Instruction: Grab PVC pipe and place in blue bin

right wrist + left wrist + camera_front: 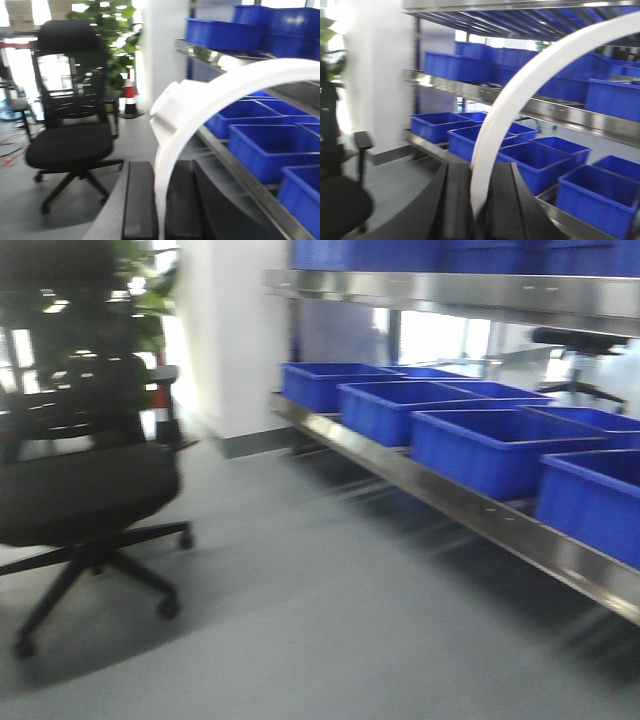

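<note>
Right tool (161, 170) around PVC pipe (200, 95)

Grey floor (330, 640) aisle beside a steel shelving rack (470, 510).
A black office chair (80, 490) stands at left, with a white pillar (235, 340), a leafy plant (107, 30) and a traffic cone (130, 97) (red-and-white striped) behind. Daylight glares through the windows (430, 335).

The left gripper (479, 172) had its black fingers closed on a thin white curved strap (492, 130) arching up rightward; beyond it, blue bins (597, 197) sat in rows on steel shelves (470, 90).
</note>
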